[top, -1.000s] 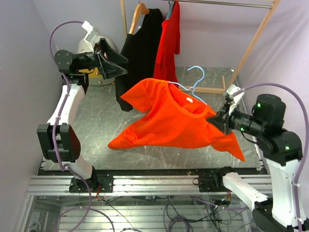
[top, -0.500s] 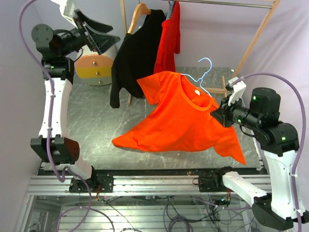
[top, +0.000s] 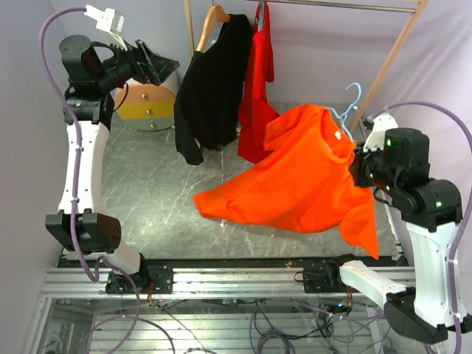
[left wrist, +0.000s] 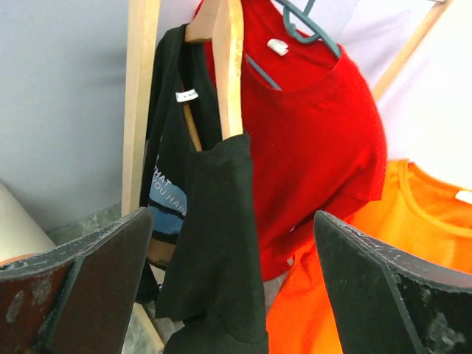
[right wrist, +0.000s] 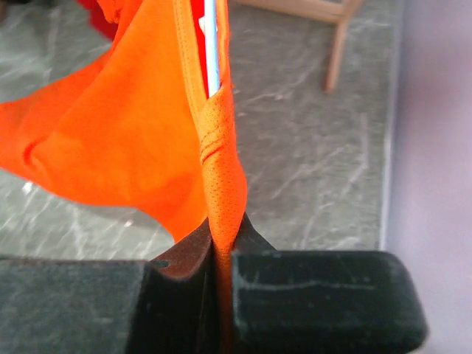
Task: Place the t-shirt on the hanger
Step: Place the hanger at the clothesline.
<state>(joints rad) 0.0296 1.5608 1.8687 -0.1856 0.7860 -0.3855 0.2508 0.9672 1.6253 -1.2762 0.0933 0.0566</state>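
Observation:
The orange t-shirt (top: 295,177) hangs in the air at the right, draped on the pale-blue wire hanger (top: 352,99), whose hook sticks up above the collar. My right gripper (top: 359,166) is shut on the t-shirt's shoulder seam. In the right wrist view the cloth (right wrist: 214,140) is pinched between the closed jaws of that gripper (right wrist: 221,251), and the hanger wire (right wrist: 212,44) runs inside the fabric. My left gripper (top: 158,66) is open and empty, raised at the upper left, facing the hanging clothes. Its wrist view shows the orange t-shirt (left wrist: 391,251) at the lower right.
A black garment (top: 214,81) on a wooden hanger (left wrist: 225,66) and a red shirt (top: 258,81) hang from the rail (top: 346,6) of a wooden rack. The rack's slanted leg (top: 391,59) stands behind the right arm. A round yellow-and-orange object (top: 144,99) sits at the back left.
My right gripper has carried the t-shirt and hanger to the right, nearer the rack. My left arm rose from mid-height and now holds high, turned toward the clothes.

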